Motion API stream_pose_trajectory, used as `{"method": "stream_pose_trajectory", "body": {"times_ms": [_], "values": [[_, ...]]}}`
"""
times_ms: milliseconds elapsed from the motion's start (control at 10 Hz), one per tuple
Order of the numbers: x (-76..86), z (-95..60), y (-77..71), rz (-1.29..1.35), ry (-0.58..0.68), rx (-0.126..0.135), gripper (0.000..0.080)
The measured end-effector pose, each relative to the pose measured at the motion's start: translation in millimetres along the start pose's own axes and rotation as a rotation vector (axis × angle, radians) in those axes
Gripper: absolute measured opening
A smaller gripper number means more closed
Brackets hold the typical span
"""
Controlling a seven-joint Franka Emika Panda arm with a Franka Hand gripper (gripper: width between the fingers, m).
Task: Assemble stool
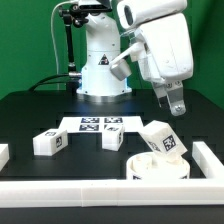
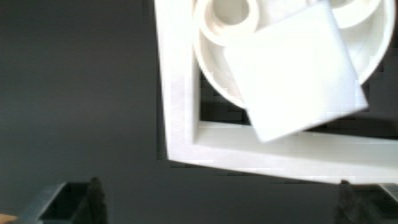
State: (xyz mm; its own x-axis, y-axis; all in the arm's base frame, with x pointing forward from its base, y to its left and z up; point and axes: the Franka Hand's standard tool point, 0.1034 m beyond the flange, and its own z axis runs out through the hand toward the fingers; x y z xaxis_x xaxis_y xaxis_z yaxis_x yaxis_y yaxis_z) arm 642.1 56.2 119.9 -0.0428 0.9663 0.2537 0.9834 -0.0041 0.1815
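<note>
Progress looks early, judging by the exterior view. The round seat (image 1: 152, 172) lies on the bench (image 1: 30, 115) in the corner of the white fence (image 1: 207, 158), below the jaws and a little nearer the camera. A tilted leg (image 1: 163, 140) rests on top of the seat, just under the jaws. It leans rather than stands square, so I would not count it as fitted, though you cannot see its joint from here. The jaws hang apart with nothing between them, close above that leg and not touching it.

Two more legs lie loose on the bench. The middle leg (image 1: 112, 138) sits just beside the marker board (image 1: 100, 124), toward the exterior view's left of the jaws. The outer leg (image 1: 48, 143) is well apart on the same side.

In the wrist view, both fingertips (image 2: 79, 200) stand wide with only dark bench between them. Ahead of them are the fence corner (image 2: 231, 150), the seat (image 2: 222, 45) inside it, and the tilted leg (image 2: 299, 75) lying askew across the seat.

As you can judge it, the seat is placed and one leg has been brought to it. Squaring and seating that leg, then fetching and fitting the other two, are left to do.
</note>
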Motion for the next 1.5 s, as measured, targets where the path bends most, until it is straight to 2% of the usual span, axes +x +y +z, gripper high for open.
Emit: {"method": "stream_pose_trajectory", "body": {"times_ms": [100, 400, 600, 1500], "values": [[0.8, 0.8, -1.7, 0.004, 0.001, 0.01, 0.0649], [-0.4, 3.0, -3.1, 0.005, 0.002, 0.014, 0.0649], [-10.7, 12.6, -7.4, -0.049, 0.011, 0.018, 0.0649], [-7.6, 14.6, -8.1, -0.074, 0.016, 0.019, 0.0649]]}}
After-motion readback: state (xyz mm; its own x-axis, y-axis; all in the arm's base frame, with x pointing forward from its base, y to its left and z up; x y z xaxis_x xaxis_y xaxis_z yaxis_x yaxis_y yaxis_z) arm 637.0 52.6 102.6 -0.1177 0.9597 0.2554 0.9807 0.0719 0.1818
